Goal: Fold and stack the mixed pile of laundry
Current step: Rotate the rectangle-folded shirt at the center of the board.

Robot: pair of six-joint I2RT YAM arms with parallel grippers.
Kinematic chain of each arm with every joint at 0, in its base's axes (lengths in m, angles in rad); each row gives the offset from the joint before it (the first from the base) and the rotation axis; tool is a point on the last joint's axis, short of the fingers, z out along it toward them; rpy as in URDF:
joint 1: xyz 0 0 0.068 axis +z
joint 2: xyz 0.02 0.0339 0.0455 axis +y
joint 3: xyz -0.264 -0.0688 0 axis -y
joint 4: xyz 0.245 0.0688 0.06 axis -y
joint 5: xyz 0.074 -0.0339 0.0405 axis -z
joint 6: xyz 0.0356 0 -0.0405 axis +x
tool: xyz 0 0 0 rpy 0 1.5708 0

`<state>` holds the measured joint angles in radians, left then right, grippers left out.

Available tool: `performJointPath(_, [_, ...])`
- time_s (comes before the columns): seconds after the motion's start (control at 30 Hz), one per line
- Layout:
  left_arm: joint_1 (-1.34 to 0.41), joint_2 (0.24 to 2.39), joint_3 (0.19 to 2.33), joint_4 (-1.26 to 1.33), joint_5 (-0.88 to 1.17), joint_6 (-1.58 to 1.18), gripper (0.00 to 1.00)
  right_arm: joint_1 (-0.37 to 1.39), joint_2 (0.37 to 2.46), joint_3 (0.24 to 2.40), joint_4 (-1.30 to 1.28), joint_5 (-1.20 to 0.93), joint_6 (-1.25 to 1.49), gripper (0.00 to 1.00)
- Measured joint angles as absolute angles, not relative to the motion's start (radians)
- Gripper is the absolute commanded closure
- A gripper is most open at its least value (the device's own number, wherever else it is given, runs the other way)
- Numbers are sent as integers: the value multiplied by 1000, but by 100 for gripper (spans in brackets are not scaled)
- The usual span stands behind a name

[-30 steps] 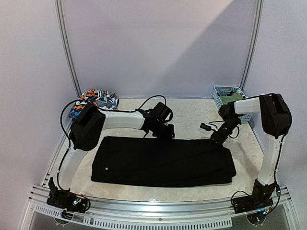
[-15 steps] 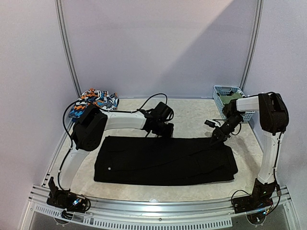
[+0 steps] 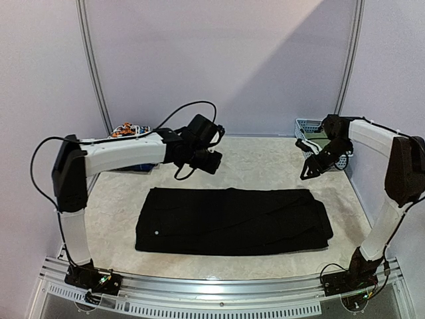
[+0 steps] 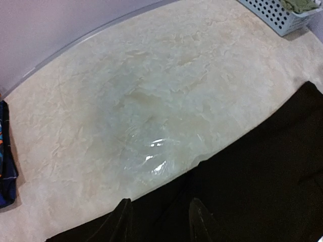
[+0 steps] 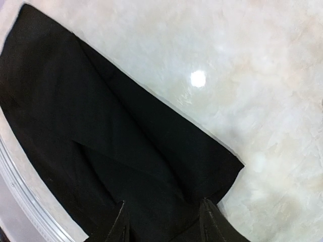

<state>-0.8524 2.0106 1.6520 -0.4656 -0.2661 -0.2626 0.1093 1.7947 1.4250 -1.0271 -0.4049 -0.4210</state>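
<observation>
black trousers (image 3: 232, 221) folded flat into one long band across the near-middle of the table (image 3: 265, 159), small pale dot near the left end. from the right wrist, just the band's corner plus a diagonal fold line running across it, only faintly readable from overhead. left gripper (image 3: 211, 161) hanging up off the cloth past its far edge, fingers (image 4: 122, 219) parted a fair bit with nothing between, only dark fabric and marble-look top below. right gripper (image 3: 309, 171) same deal above the far right corner, fingers (image 5: 209, 219) apart, gripping nothing. orange-blue-white print (image 3: 126, 130) at the far left, mostly hidden behind the left arm (image 3: 119, 153) from overhead, only a dark sliver at the frame edge in the left wrist shot. light-blue basket (image 3: 302, 126) in the far right corner, olive-green piece (image 4: 302, 5) inside, way clearer from the left wrist than from the top.
</observation>
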Motion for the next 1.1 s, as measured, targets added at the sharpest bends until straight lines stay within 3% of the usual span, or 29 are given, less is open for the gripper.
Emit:
performJointPath(0.13, [-895,1877,1529,-520,-285,-228,64,139,1709,1392,-1026,-454,-476,74])
performJointPath(0.3, [-965,1864,1353,-590,-280,-240,73,232,1797,1373,-1051,-525,-543,81])
performJointPath(0.47, [-977,1864,1225,-625,-274,-282,75,238,1938,1386,-1056,-530,-551,83])
performJointPath(0.9, [-977,1886,1187,-631,-276,-337,76,225,2144,1531,-1098,-431,-513,84])
performJointPath(1.1, [-978,1842,1097,-609,-282,-434,73,272,2305,1831,-1201,-336,-524,84])
